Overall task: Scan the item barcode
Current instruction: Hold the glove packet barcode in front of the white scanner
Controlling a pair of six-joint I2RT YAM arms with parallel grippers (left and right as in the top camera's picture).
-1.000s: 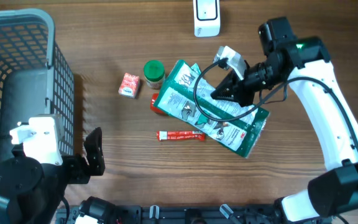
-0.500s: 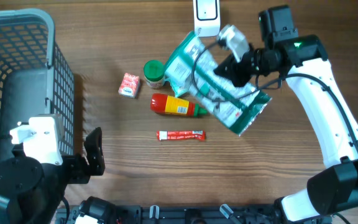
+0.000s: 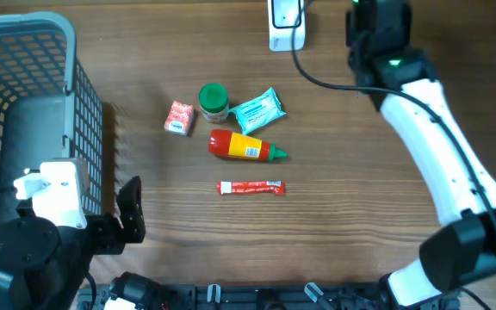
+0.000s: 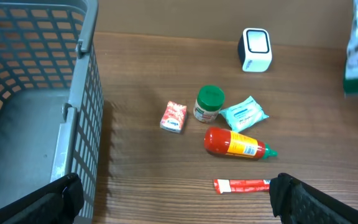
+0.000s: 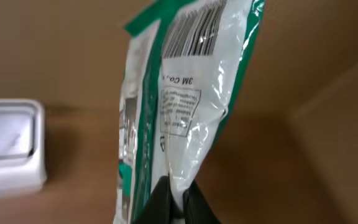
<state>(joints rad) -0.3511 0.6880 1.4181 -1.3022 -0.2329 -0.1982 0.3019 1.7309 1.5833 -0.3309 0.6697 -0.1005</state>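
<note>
Right gripper (image 5: 178, 200) pinched tight on one edge of a glossy, crinkled green-and-white pouch (image 5: 185, 93), its black barcode and "3M Co." print lying beyond the fingertips, white scanner (image 5: 8, 146) to the gripper's left; left gripper (image 4: 176, 193) spread wide, empty.

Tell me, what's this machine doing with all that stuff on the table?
The right gripper is shut on a green-and-white bag, holding it up near the small white scanner, barcode showing. The left gripper is open and idle beside the basket. A bottle, jar, tube, red packet and teal pack lie on the table.
</note>
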